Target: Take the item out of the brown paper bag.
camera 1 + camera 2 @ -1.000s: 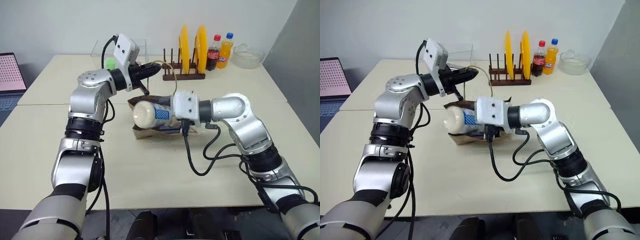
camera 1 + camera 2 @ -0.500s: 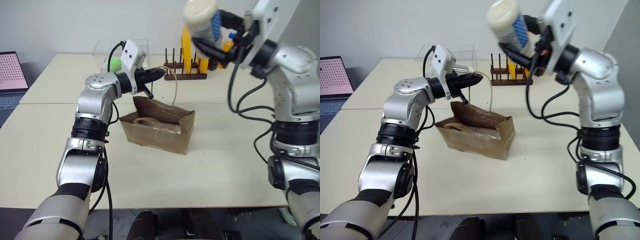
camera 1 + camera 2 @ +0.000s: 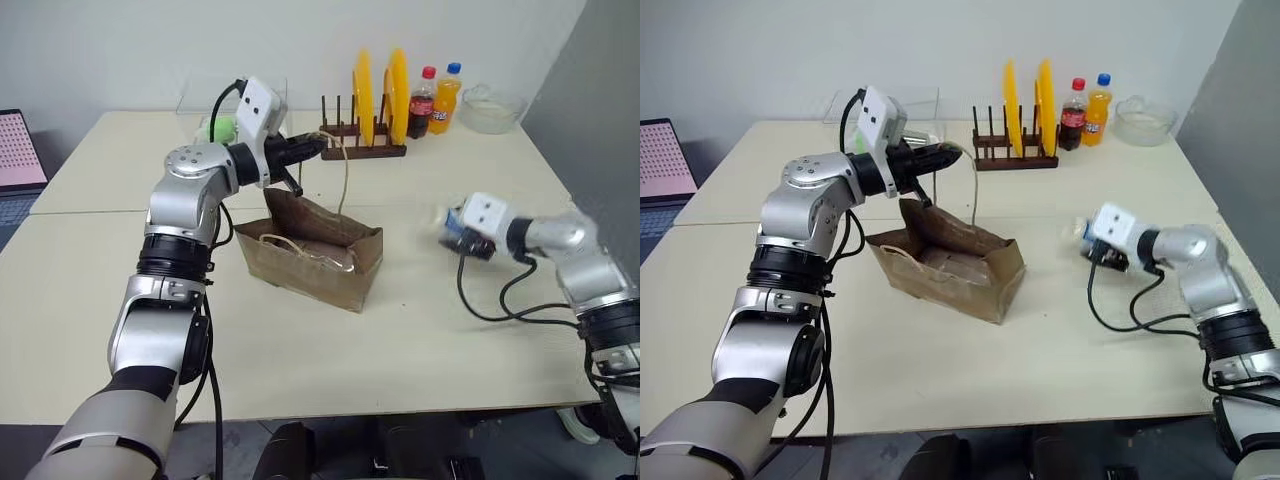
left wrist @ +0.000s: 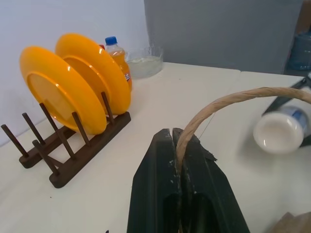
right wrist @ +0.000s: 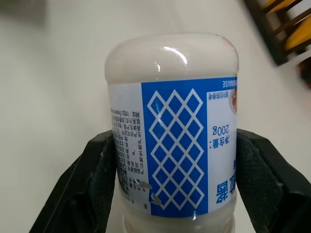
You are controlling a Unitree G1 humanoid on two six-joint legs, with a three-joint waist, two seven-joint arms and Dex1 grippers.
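The brown paper bag (image 3: 312,258) stands open on the table's middle. My left gripper (image 3: 318,146) is above its far edge, shut on one tan loop handle (image 4: 228,99), which it holds up taut. The other handle lies inside the bag. The item (image 5: 172,126) is a white bottle with a blue diamond-pattern label. It lies sideways between the black fingers (image 5: 95,170) of my right gripper (image 3: 448,232), which is shut on it low over the table, to the right of the bag and clear of it.
A wooden rack (image 3: 365,150) with two yellow plates stands at the back. A cola bottle (image 3: 423,100), an orange drink bottle (image 3: 450,95) and a glass bowl (image 3: 492,108) are beside it. A clear box with a green ball (image 3: 220,127) sits back left.
My right gripper lifted the bottle from over the bag and high up, then swung it right and down near the tabletop. The left gripper kept its hold on the handle.
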